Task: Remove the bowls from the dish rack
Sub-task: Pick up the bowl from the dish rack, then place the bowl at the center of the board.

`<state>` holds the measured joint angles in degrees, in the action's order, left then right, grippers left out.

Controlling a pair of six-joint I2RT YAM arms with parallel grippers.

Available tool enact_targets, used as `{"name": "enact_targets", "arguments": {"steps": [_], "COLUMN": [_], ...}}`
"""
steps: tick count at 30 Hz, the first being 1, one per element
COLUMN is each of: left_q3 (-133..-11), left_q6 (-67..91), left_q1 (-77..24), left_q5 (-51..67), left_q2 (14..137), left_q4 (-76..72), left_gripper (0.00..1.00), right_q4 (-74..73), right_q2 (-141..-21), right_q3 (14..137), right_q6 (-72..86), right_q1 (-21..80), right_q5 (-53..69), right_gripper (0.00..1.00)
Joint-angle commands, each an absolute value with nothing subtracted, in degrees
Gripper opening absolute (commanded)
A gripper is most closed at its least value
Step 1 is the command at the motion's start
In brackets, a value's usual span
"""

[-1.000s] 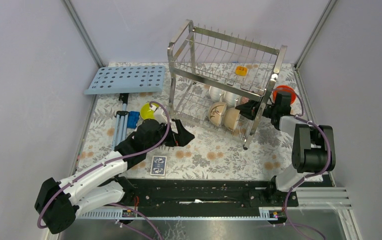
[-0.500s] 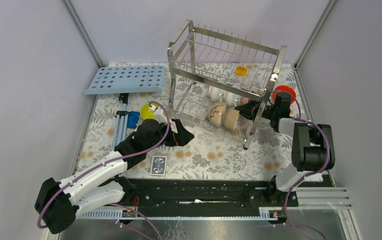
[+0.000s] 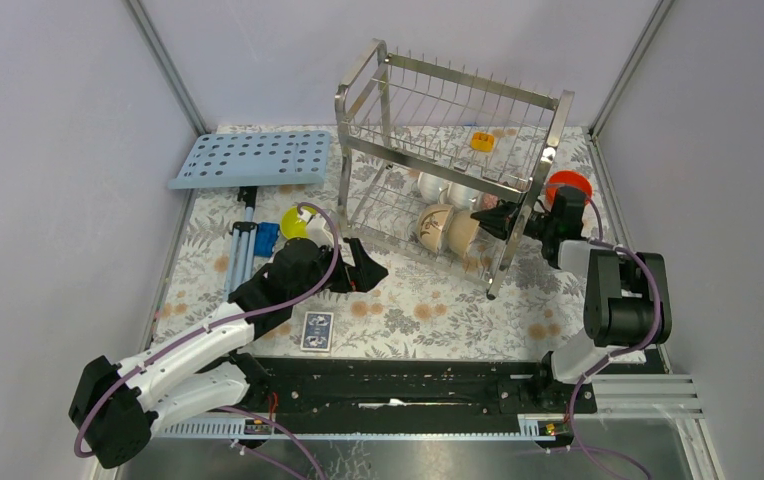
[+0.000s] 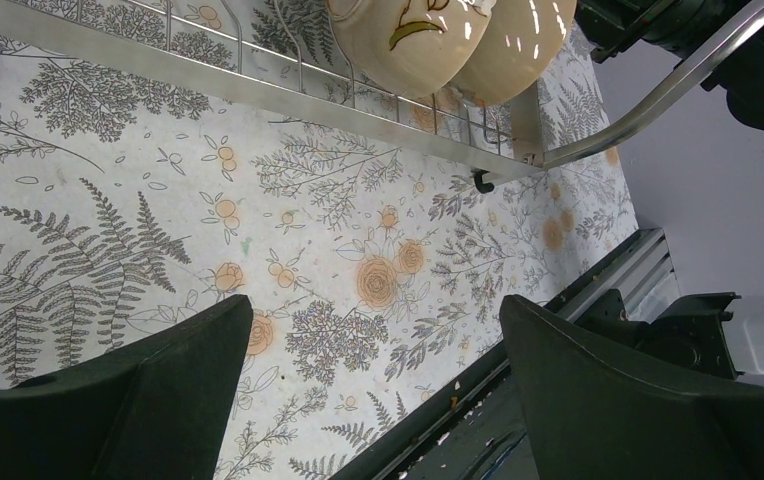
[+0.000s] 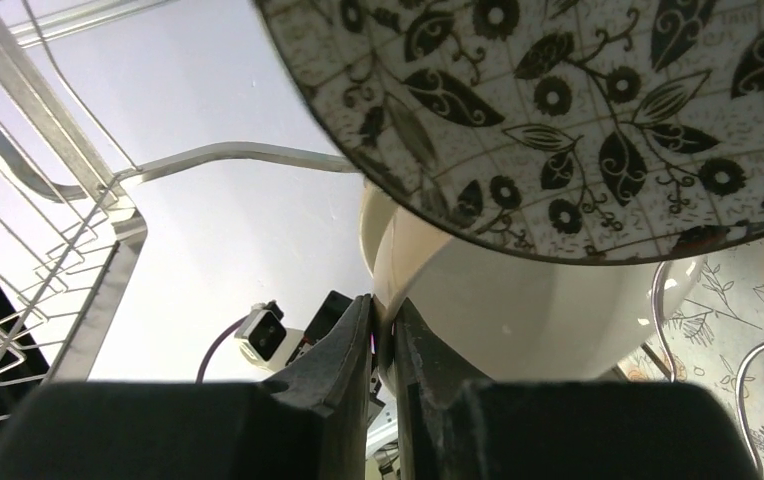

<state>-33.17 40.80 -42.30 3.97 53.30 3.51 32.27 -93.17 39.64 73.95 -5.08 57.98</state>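
The right gripper (image 5: 383,330) is narrowed onto the rim of a pale bowl (image 5: 518,310), one finger inside the wall and one outside. The left gripper (image 4: 376,312) stands wide and holds nothing, hovering over the table (image 3: 428,300) just off the rack's near side.

The rack (image 3: 545,152) sits toward the table's far right corner. The pale bowl stands on edge in its lower tier at the right end. A dark patterned bowl (image 5: 598,120) is right beside it, and whether they touch is unclear. Two beige bowls (image 3: 448,230) lean together nearer the front rail. A yellow-green bowl (image 3: 295,220) lies on the table left of the rack, and an orange one (image 3: 570,185) lies by the right edge.

These look like glazed ceramic, so probably stiff, smooth and chip-prone, light enough for one arm but likely to swing on a rim pinch. The rim is the only part that two fingers can span. A hold taken deep on the wall should slip less. The bowl probably has to come out past the wires and the right post without knocking the patterned bowl.
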Motion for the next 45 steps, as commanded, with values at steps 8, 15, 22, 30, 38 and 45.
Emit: {"name": "enact_targets", "arguments": {"steps": [8,15,22,30,38,45], "left_q3": [-33.2,-33.0,-33.3,-33.3,-33.8,-34.0], "left_q6": [40.6,40.6,40.7,40.7,40.4,40.0], "left_q1": [-42.5,-42.5,-42.5,-42.5,-42.5,-42.5], "left_q5": [3.2,3.1,3.6,3.7,3.1,2.1], "left_q2": [52.3,52.1,52.7,51.7,50.0,47.8], "left_q4": [2.2,2.2,2.2,2.4,4.0,6.2], "left_gripper": [0.99,0.99,0.99,0.99,0.99,0.99], "right_q4": [45.7,46.1,46.5,62.8,66.5,66.6], "right_q2": [-89.4,-87.5,-83.8,-81.0,-77.1,-72.5], "right_q3": [39.9,40.0,39.0,36.3,34.0,29.0], "right_q6": [80.7,82.0,82.9,92.9,97.1,98.8], "right_q1": [-8.1,-8.8,-9.8,-14.0,-18.3,-22.2], "right_q5": [59.4,61.0,61.9,57.6,51.8,46.5], "right_gripper": [0.0,0.0,0.0,0.0,0.0,0.0]}}
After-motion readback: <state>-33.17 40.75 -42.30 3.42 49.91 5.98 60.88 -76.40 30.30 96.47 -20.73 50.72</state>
